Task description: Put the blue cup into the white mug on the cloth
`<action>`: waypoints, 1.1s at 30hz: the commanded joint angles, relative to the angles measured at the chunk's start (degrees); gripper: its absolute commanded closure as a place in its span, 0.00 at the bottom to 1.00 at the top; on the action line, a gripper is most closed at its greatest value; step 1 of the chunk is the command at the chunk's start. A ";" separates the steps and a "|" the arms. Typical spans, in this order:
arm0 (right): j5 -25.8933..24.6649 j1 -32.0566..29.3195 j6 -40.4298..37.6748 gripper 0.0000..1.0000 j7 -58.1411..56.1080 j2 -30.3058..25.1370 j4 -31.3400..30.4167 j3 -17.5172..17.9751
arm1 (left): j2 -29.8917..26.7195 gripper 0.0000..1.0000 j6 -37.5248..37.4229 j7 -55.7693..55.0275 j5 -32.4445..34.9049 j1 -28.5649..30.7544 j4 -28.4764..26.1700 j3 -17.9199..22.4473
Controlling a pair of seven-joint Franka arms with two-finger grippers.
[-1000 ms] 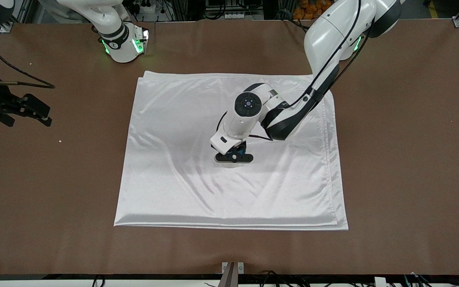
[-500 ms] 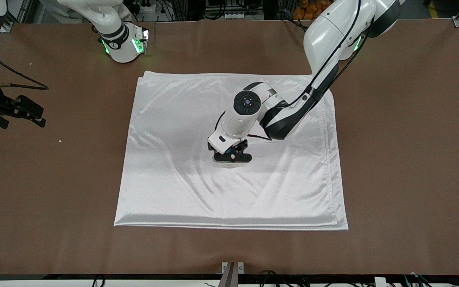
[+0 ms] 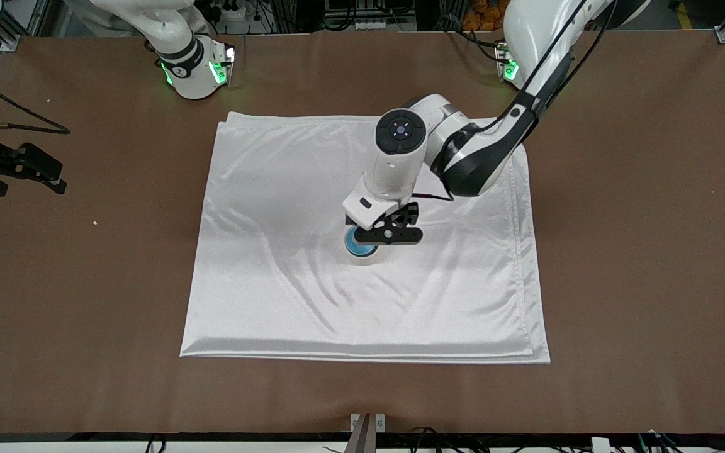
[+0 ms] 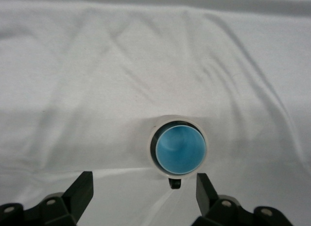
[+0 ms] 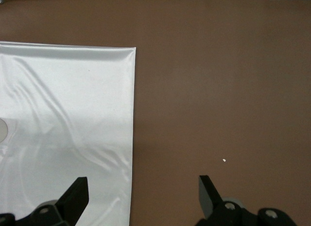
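Note:
The blue cup (image 3: 358,243) sits inside the white mug (image 3: 362,257) in the middle of the cloth (image 3: 274,220). In the left wrist view the blue cup (image 4: 181,149) fills the white mug (image 4: 152,138), whose small black handle points toward the camera. My left gripper (image 3: 389,236) hangs open and empty just above the mug; its open fingers (image 4: 81,192) frame bare cloth (image 4: 97,80). My right gripper (image 3: 35,170) waits open and empty above the table at the right arm's end; its view shows the cloth's edge (image 5: 68,114).
The brown table (image 3: 639,251) surrounds the cloth. A small white crumb (image 3: 95,222) lies on the table near my right gripper, and also shows in the right wrist view (image 5: 224,161).
My left gripper has let go of the blue cup, opened and risen off the mug, uncovering the cup inside it. The right gripper drifted slightly toward the table's edge.

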 commanded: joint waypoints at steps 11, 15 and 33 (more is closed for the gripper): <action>3.60 -1.65 0.05 0.00 -3.71 -2.01 -1.92 0.06 | -20.24 0.00 -6.10 11.23 -7.09 2.65 -15.06 7.97; 4.13 -2.09 0.05 0.00 -3.71 -2.02 -1.92 0.06 | -25.34 0.00 -6.19 13.07 -7.18 4.05 -19.28 9.03; 4.65 -2.01 0.14 0.00 -3.71 -2.10 -2.27 0.23 | -38.09 0.00 -6.54 29.60 -8.06 9.94 -29.66 15.36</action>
